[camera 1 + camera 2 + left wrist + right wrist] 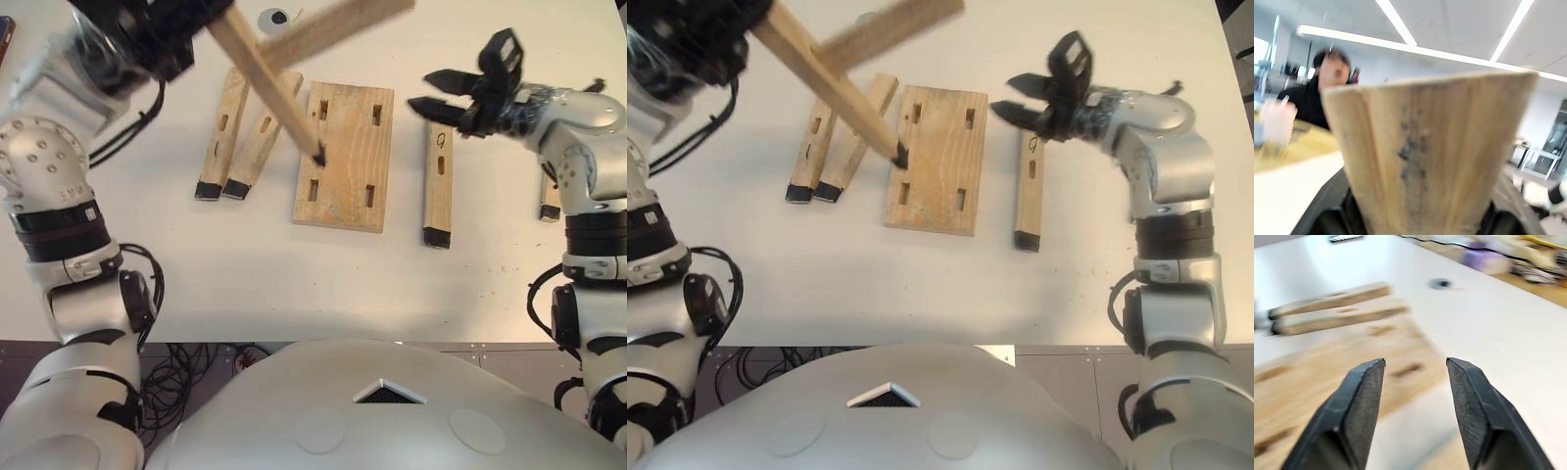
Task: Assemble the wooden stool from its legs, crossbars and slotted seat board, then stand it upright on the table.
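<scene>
Leg [279, 101]: upper end hidden, clamped in my left gripper [181, 39].
Right gripper [1415, 363] spread over white table [294, 284]; room blurred.

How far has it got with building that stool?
Early days. Done: one crossbar looks joined to a leg. In hand: the left claw holds that leg, its black tip aimed at the seat board. Left: four legs lie loose on the table; right claw open, empty.
</scene>
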Controlling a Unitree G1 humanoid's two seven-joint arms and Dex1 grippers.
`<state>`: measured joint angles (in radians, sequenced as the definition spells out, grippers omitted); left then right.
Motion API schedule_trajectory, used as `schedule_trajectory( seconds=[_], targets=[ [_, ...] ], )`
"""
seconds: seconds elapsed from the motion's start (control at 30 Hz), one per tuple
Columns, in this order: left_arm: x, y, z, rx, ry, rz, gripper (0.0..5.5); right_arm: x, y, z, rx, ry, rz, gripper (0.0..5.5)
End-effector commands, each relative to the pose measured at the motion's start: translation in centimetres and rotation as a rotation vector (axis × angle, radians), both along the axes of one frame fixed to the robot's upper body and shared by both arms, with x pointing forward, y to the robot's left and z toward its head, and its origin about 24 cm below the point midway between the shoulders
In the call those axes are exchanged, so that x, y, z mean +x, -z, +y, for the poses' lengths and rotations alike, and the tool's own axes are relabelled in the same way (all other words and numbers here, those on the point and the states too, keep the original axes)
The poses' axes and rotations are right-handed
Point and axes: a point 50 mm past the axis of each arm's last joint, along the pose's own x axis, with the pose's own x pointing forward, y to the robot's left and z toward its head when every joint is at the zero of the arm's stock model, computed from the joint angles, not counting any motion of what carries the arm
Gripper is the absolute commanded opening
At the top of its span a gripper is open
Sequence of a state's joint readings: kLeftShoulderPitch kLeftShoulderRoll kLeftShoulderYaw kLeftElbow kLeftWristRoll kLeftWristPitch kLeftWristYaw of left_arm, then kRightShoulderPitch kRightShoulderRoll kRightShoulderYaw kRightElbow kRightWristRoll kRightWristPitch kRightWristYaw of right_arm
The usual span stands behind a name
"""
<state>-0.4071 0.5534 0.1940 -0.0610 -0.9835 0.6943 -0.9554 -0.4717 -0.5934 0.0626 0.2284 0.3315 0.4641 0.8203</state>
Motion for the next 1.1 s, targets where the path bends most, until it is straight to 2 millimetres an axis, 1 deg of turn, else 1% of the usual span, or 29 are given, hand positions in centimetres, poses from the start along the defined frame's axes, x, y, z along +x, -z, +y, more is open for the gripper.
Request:
schedule_trajectory(
  seconds=[0.03,0.2,0.3,0.37,0.47,0.57,0.63,0.7,0.77,0.83,0.93,1.0,1.1],
  targets=[
    [-0.9,1.6,-0.7,0.095,0.000,-0.051,2.08,1.8,-1.2,-1.4,0.047,0.165,-0.086,1.65],
    [-0.9,3.1,-1.0,0.108,-0.049,-0.083,2.08,2.2,-1.8,-1.9,0.051,0.157,-0.098,0.73],
    [-0.8,3.4,-1.2,0.093,-0.049,-0.080,2.08,2.3,-1.8,-1.7,0.051,0.143,-0.095,0.22],
    [-0.8,3.3,-1.3,0.083,-0.033,-0.079,2.08,2.3,-1.7,-1.4,0.048,0.130,-0.088,0.00],
    [-1.3,3.0,-1.3,0.077,0.014,-0.066,2.08,2.2,-1.5,-1.3,0.045,0.120,-0.082,0.00],
    [-1.5,2.5,-0.9,0.094,0.019,-0.074,2.08,2.1,-1.2,-1.2,0.049,0.117,-0.070,0.00],
    [-1.4,3.2,-0.8,0.128,0.010,-0.062,2.08,2.0,-1.0,-1.0,0.047,0.107,-0.063,0.00],
    [-1.3,4.6,-1.0,0.176,0.000,-0.046,2.07,1.9,-0.8,-0.8,0.045,0.097,-0.059,0.00],
    [-1.3,5.4,-1.2,0.209,-0.001,-0.043,2.06,2.0,-0.8,-0.7,0.043,0.092,-0.058,0.00],
    [-1.1,5.9,-1.2,0.277,0.022,-0.055,2.06,1.8,-0.7,-0.7,0.042,0.086,-0.054,0.00],
    [-1.0,6.6,-1.0,0.442,0.134,-0.047,2.06,1.2,-0.4,0.0,0.047,0.032,-0.039,0.00],
    [-1.3,6.9,-1.2,0.548,0.235,-0.048,2.06,0.8,0.0,0.5,0.056,0.007,-0.030,0.00],
    [-1.8,7.3,-1.4,0.633,0.322,-0.041,2.06,0.3,0.5,1.0,0.074,0.011,-0.020,0.00]
  ],
)
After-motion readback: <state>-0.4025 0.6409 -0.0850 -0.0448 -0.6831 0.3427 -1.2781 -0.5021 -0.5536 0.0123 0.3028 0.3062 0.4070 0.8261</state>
